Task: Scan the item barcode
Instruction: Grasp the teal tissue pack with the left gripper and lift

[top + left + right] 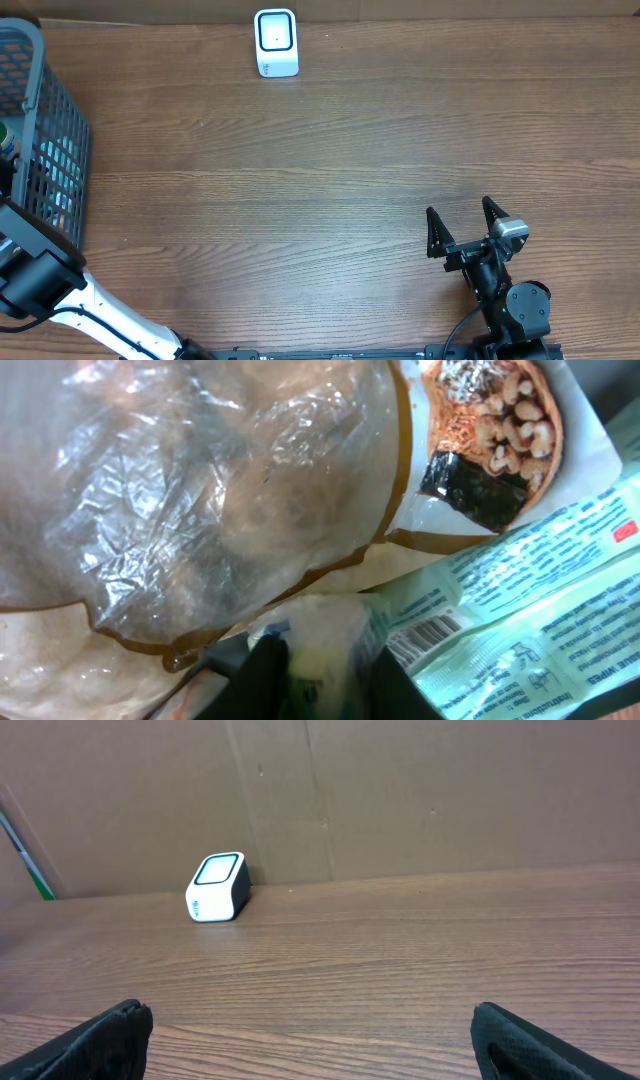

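Green packet (520,590), barcode up, lies in the basket (45,110) beside a clear bag (200,490); your left gripper (330,678) looks pinched narrow on its pale end; right gripper (462,228) stands wide over the desk (300,200); slick film may slip, or the bag drag along.

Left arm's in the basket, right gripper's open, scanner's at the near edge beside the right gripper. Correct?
Not quite. The scanner stands at the table's far edge, well apart from the right gripper; the overhead view shows it. The left arm does reach into the basket, and the right gripper is open.
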`<state>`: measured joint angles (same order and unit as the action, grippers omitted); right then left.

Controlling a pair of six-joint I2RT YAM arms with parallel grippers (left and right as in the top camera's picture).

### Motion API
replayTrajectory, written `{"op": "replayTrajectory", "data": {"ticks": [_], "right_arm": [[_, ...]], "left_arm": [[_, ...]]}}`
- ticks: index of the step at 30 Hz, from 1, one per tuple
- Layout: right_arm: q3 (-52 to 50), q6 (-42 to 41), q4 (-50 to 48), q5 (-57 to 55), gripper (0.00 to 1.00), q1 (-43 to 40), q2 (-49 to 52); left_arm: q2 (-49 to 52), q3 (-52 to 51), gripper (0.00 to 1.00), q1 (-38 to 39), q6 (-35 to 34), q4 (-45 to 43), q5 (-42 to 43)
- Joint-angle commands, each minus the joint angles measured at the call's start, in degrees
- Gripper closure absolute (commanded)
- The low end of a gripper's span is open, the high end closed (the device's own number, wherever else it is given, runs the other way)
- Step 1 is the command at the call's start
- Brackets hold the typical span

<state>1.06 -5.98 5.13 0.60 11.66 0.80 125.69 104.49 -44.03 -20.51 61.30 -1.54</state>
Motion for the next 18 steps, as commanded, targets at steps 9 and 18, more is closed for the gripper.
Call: {"op": "replayTrajectory", "data": {"ticks": [9, 18], "right_arm": [[-0.6, -0.2, -0.3, -0.5, 0.0, -0.2, -0.5], [-0.6, -0.2, -0.3, -0.5, 0.0, -0.2, -0.5]], "left_arm": [[-3.9, 10.9, 0.96, -0.1, 1.0, 6.9, 0.5], [-16.0, 21.7, 0.96, 0.0, -0.3, 10.0, 7.5]]}}
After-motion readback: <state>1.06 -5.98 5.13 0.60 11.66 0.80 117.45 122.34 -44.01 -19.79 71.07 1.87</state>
